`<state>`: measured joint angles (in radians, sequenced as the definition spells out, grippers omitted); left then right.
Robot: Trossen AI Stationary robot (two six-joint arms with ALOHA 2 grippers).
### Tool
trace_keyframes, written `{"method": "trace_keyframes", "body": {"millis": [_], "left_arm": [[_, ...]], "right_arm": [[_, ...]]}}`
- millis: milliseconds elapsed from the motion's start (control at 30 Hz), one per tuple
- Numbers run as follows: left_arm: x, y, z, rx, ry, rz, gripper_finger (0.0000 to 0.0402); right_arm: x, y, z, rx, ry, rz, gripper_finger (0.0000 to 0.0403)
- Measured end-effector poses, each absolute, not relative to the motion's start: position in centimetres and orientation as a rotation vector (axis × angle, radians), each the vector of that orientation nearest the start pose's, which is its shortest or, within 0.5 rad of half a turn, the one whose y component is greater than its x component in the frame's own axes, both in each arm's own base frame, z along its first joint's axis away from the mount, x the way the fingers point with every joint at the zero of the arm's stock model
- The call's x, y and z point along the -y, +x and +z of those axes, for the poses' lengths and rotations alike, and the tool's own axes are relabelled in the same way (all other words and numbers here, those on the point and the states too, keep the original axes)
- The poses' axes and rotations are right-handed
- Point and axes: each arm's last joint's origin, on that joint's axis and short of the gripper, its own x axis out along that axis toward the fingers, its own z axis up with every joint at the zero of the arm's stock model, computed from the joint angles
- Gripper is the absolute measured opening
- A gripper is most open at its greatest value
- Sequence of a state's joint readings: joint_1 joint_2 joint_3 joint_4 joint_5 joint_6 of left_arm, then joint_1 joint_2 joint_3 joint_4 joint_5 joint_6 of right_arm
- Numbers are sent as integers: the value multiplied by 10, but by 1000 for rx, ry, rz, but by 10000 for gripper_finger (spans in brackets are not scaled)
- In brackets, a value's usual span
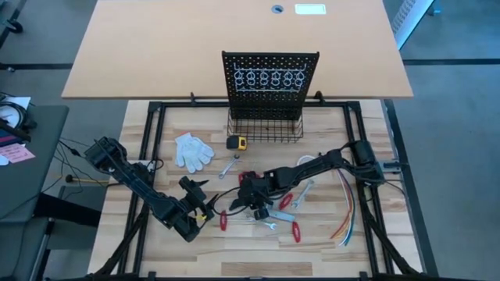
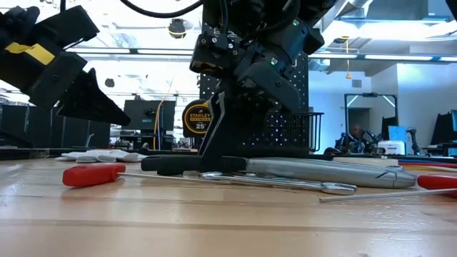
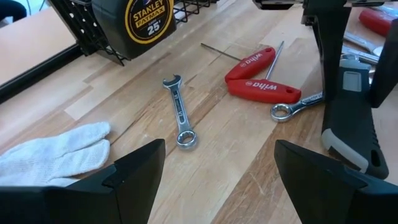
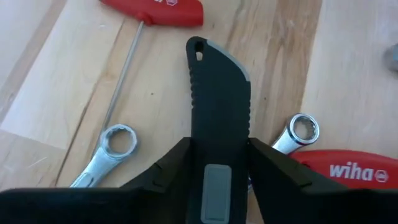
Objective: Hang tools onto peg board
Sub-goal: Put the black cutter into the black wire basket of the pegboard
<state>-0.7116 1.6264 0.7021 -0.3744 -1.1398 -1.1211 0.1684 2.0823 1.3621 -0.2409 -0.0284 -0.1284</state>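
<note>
Two grippers work low over the wooden tabletop, near its front edge. The right gripper point(image 4: 217, 155) is part open around a black-handled tool point(image 4: 217, 93), its fingers point(image 4: 165, 168) at the handle's two sides; the handle's long axis runs straight out from the gripper, and its rounded end with a small hanging hole points away from the wrist, just above the boards. The left gripper point(image 3: 217, 174) hangs near the front-left, its fingers point(image 3: 134, 171) spread wide around nothing. Ahead of it one silver wrench point(image 3: 179, 112) lies flat, its open end toward the peg board point(image 1: 269, 82) and its ring end toward the front edge. Beside it two red T-handled drivers point(image 3: 258, 71) lie crossed, and a second wrench point(image 3: 292, 109) rests just beside them. From overhead, several more red-handled tools point(image 1: 295, 230) lie scattered by the front edge; an exact count cannot be told. The peg board stands upright toward the back edge, with one yellow tape measure point(image 1: 237, 143) and one white glove point(image 1: 191, 150) in front of it.
</note>
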Motion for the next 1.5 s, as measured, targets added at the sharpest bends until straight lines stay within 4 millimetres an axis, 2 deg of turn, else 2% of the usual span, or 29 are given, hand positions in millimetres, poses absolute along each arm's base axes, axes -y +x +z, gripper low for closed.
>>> {"method": "trace_keyframes", "body": {"millis": [100,333,433,567,700,800,933,1033,1167,1233,1367,1500], "left_arm": [[144,208,131,-448,-11,693,299],[145,208,131,-446,-13,693,299],[145,208,131,-445,-15,693,299],[145,208,131,-443,-17,692,299],[145,208,131,-443,-16,692,299],[145,208,131,-442,-18,692,299],[145,209,131,-438,-23,690,299],[145,209,131,-437,-25,689,299],[146,209,131,-439,-16,685,299],[146,209,131,-438,-18,685,299],[146,209,132,-438,-19,685,299],[146,210,132,-440,-23,683,299]], "right_arm": [[-73,422,138,-947,-186,244,150],[-73,420,135,-967,-168,234,225],[-73,421,136,-960,-166,233,236],[-73,421,136,-955,-165,232,219],[-73,421,136,-963,-165,233,170],[-73,424,128,-968,-174,238,137],[-74,426,120,-960,-195,251,132],[-77,425,123,-952,-207,260,136],[-76,421,136,-948,-214,253,131],[-75,418,149,-928,-220,247,131],[-72,411,195,-822,-276,192,131],[-66,391,234,-807,-397,54,131]]}}
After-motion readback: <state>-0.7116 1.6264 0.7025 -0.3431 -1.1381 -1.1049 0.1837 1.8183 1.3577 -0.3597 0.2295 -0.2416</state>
